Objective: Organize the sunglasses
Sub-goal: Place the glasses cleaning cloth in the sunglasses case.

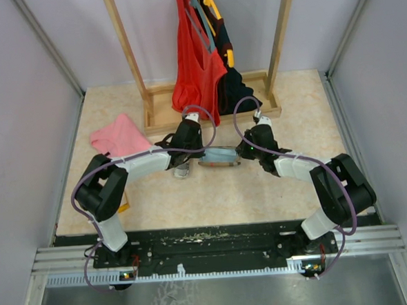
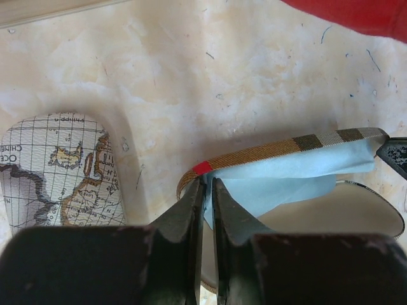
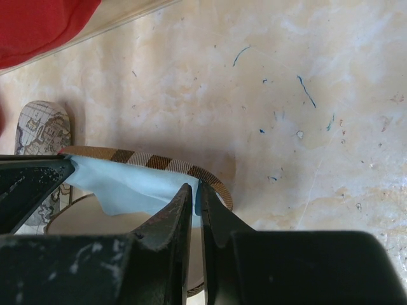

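**Inspector:** Status of fingers, and location of sunglasses?

**Operator:** My left fingers [image 2: 194,203] and right fingers [image 3: 181,206] each stand nearly together, with a corner of the light blue cloth [image 2: 286,175] in each slit. Grip or mere contact, I cannot tell. Sunglasses not visible; I judge them under the cloth, inside the open checked case [image 2: 254,152] on the bench [image 2: 222,63].

**Inspector:** Risks?

**Operator:** Cloth bunching over the case rim would block closing. A corner snagging on one finger would drag the cloth out.

We see soft, even overhead light, bright without glare. The tabletop [image 1: 213,193] shows only faint shadows beneath the 2 arms [image 1: 142,163]. In both wrist views the near black fingers [image 2: 184,254] blur; the plaid case [image 3: 159,162] is sharp.
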### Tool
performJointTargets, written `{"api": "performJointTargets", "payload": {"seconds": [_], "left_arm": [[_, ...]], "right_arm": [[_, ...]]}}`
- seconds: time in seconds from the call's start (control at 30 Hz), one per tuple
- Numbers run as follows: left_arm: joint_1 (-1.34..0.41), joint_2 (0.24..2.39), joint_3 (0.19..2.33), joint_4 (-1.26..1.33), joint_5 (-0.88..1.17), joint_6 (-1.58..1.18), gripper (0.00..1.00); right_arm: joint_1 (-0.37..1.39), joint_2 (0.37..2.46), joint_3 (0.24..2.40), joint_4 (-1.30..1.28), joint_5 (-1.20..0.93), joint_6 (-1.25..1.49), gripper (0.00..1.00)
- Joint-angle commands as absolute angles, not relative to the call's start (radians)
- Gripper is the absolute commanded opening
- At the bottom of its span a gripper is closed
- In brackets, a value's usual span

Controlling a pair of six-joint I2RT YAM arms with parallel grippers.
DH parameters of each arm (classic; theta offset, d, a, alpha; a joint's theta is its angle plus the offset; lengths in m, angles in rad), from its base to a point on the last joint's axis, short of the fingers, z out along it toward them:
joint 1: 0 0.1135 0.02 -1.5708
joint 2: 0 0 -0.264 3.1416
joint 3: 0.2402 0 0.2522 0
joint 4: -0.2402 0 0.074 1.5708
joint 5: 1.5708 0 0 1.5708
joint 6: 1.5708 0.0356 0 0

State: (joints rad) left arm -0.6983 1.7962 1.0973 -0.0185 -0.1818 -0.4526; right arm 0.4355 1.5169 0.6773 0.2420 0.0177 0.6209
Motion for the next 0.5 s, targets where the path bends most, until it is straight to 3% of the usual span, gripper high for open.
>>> {"api": "performJointTargets", "payload": {"seconds": [0.0, 0.47], "left_arm": [[-0.692, 1.79, 1.124, -0.006, -0.184, -0.454, 0.17], [-0.692, 1.757, 1.086, -0.003, -0.184, -0.465, 0.3]], "right_arm": [[0.426, 1.498, 0.73, 0.278, 0.031, 0.61, 0.11], [0.426, 1.414, 0.717, 0.238, 0.013, 0.592, 0.18]]}}
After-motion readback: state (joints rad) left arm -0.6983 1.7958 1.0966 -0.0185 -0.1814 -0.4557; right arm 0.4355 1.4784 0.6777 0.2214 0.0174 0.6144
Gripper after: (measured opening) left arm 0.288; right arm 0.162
